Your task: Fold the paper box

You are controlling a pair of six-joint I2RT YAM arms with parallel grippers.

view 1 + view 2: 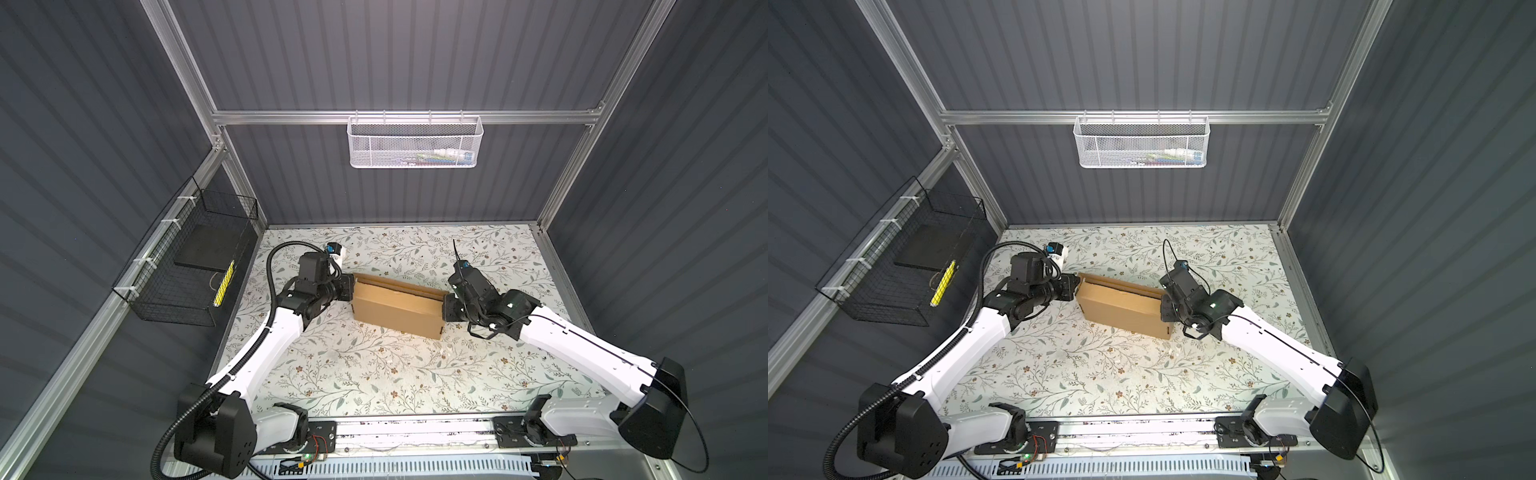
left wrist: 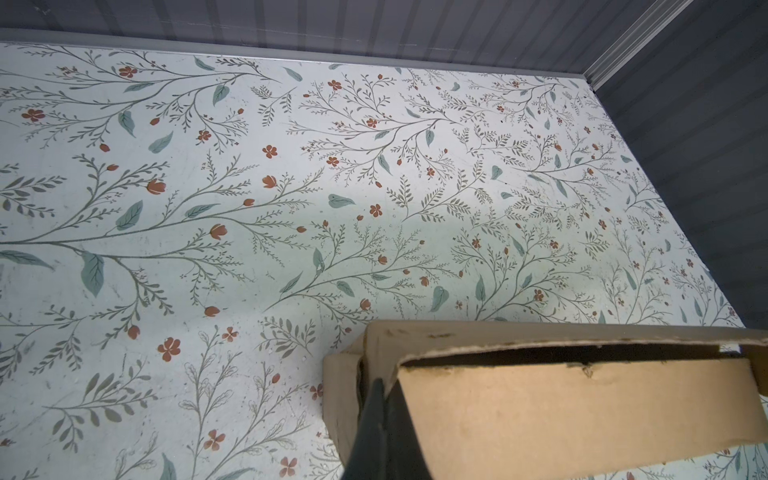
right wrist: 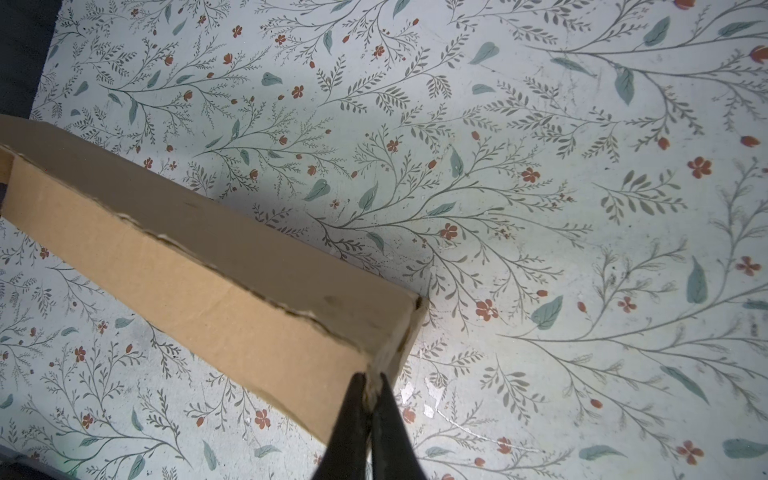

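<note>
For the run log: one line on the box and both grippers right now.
box: formed, lid down | left gripper: shut on box end | right gripper: shut on opposite box corner

One paper box (image 1: pixel 397 305) is lying on one floral table (image 1: pixel 374 374), one left gripper (image 1: pixel 351 286) and one right gripper (image 1: pixel 446 308) are meeting the box's ends, and one white mesh basket (image 1: pixel 415 141) and one black wire basket (image 1: pixel 187 266) are hanging well apart from the box.

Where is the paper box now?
In both top views the paper box is around the table centre, between the left gripper on its left end and the right gripper on its right.
</note>
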